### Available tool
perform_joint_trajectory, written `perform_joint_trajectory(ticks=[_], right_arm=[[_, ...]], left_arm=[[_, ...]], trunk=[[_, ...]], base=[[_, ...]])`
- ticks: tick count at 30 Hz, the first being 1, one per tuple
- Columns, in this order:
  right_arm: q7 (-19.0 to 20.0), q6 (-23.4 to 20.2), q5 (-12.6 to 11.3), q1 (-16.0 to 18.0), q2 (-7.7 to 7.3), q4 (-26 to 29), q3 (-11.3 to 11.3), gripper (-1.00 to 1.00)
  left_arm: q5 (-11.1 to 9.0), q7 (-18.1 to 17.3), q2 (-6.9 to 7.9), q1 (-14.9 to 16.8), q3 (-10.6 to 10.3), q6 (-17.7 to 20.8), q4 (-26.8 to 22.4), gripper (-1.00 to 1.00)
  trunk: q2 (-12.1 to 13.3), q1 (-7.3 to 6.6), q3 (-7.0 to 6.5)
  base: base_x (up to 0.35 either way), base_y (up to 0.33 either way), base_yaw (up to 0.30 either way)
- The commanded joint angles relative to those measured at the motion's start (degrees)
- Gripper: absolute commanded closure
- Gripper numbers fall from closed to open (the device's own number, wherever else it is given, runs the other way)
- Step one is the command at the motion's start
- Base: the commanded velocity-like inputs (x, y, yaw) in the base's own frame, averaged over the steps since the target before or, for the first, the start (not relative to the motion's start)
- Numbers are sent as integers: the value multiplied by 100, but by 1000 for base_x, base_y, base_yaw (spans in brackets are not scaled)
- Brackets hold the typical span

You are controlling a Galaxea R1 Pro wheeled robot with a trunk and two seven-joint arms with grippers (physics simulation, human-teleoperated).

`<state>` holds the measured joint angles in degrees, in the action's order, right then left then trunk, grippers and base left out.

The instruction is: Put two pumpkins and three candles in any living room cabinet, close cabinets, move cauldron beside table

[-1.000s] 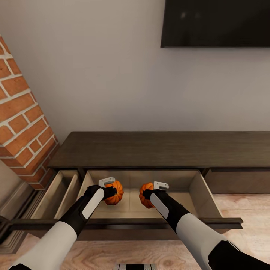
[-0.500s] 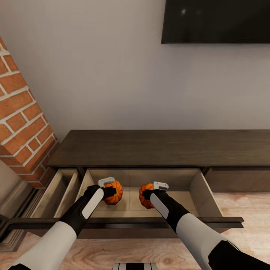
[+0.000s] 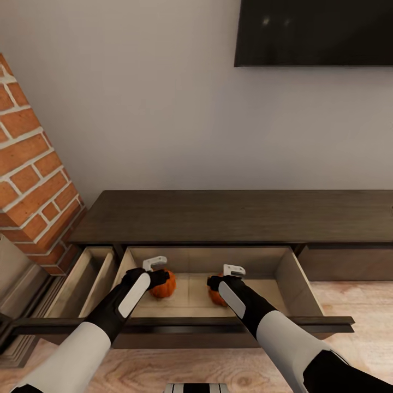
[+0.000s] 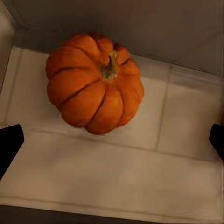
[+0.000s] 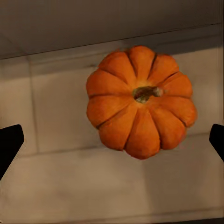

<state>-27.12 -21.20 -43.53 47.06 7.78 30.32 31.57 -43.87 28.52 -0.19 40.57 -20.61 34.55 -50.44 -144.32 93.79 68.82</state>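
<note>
Lower frame, head view: both arms reach forward over the dark front panel of the pulled-out drawer (image 3: 185, 325).

Left gripper (image 3: 155, 268), lower centre-left: jaws spread wide and empty, tips at the wrist view's edges. The left pumpkin (image 3: 163, 285) sits below it on the drawer floor, stem up.

Right gripper (image 3: 233, 274), lower centre: jaws likewise parted, holding nothing. The right pumpkin (image 3: 217, 296) rests on the drawer floor, half hidden behind the wrist in the head view, whole from the right wrist camera (image 5: 141, 101).

Step in hand, as judged: both pumpkins are deposited in the cabinet (image 3: 234, 217). Next: lift both arms straight up and back over the front panel, then fetch candles.

Room: drawer walls stand well apart from each pumpkin, with open floor between them. A narrower drawer (image 3: 87, 278) is also open at lower left, beside the brick column (image 3: 33, 169). A dark screen (image 3: 314, 33) hangs at upper right.
</note>
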Motion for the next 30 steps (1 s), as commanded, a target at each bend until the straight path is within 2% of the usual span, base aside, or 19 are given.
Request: perform_joint_trajectory(ticks=[1,13,30], right_arm=[[-47,-16,-43,5,-5,9,34,-100],[-47,-13,-42,5,-5,9,34,-100],[-20,49,-42,5,-12,17,33,-100]], left_arm=[[-65,57,2,3,-13,6,-67,-100],[-76,56,-2,3,-19,16,-133,-100],[-113,49,3,3,-4,85,-256,-100]], trunk=[[0,-3,-18],[16,-34,-284],[38,-78,-660]], base=[[0,0,0],[-1,0,0],[-103,0,0]])
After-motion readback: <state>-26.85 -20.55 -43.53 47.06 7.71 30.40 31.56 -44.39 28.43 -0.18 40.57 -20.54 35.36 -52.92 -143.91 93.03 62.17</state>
